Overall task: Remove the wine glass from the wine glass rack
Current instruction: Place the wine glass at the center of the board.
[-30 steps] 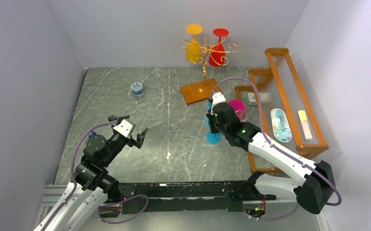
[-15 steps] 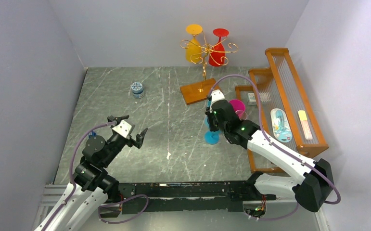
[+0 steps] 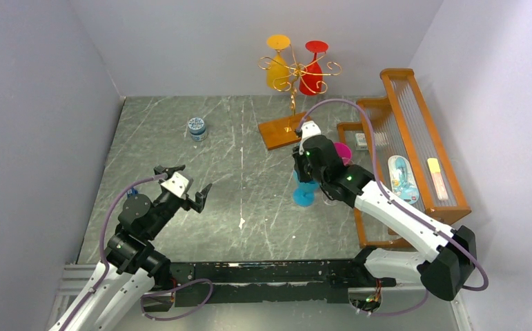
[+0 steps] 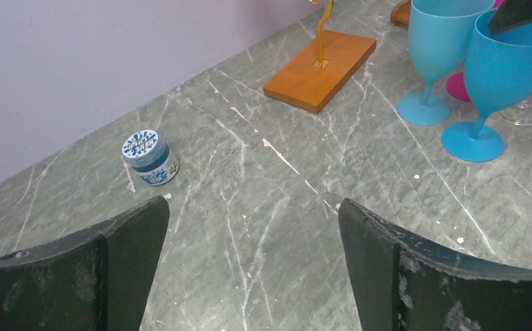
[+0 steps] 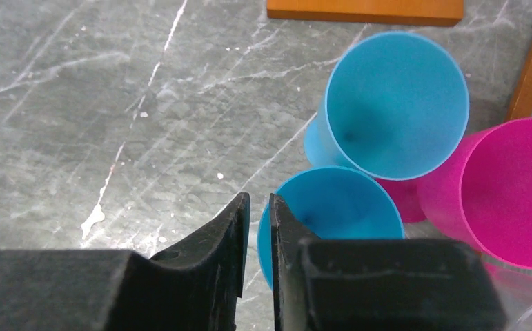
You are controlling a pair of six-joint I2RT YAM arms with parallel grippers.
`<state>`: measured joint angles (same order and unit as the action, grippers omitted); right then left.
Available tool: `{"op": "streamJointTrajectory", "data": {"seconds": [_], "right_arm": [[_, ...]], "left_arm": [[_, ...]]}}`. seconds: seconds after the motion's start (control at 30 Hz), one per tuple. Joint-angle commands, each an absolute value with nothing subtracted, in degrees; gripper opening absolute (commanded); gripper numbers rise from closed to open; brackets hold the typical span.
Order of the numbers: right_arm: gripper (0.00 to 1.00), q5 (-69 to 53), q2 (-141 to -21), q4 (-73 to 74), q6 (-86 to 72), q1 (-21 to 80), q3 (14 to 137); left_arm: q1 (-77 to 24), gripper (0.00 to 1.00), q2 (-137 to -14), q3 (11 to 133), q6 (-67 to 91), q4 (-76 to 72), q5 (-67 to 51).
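Blue plastic stemmed wine glass (image 5: 346,200) now set down: right end effector (image 5: 259,204) has just parted slightly, releasing it. Left end effector (image 4: 252,210) wide open, empty.

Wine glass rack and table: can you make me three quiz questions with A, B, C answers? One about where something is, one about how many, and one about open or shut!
1. Where is the little blue jar?
A. Inside a blue glass
B. Held by a gripper
C. Standing on the table, by itself

2. How many glasses hang on the wine glass rack?
A. One
B. Two
C. Four

3. How is the left gripper?
A. Wide open and empty
B. Shut on a pink glass
C. Shut on a spoon

Answers:
1 is C, because the jar stands alone on the far left part of the table.
2 is B, because only the yellow glass and the red glass hang there, upside down.
3 is A, because its fingers stand far apart with only table between them.
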<state>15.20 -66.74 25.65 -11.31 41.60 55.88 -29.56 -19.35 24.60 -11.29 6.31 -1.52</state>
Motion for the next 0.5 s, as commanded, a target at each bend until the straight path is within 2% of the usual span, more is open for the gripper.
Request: {"op": "streamJointTrajectory", "data": {"seconds": [0.0, 0.2, 0.47], "right_arm": [[0.21, 13.80, -67.06, 28.01, -11.02, 41.75, 59.46], [0.23, 14.07, -66.19, 27.85, -11.57, 41.76, 60.31], [0.32, 13.90, -65.66, 28.38, -12.01, 41.78, 63.03]], "left_arm": [[-29.32, 0.97, -19.74, 26.19, -10.94, 6.42, -1.69], [-29.33, 0.97, -19.45, 26.32, -10.90, 6.53, -1.23], [-29.34, 0.97, -19.68, 26.37, -9.43, 6.25, -0.54]]}}
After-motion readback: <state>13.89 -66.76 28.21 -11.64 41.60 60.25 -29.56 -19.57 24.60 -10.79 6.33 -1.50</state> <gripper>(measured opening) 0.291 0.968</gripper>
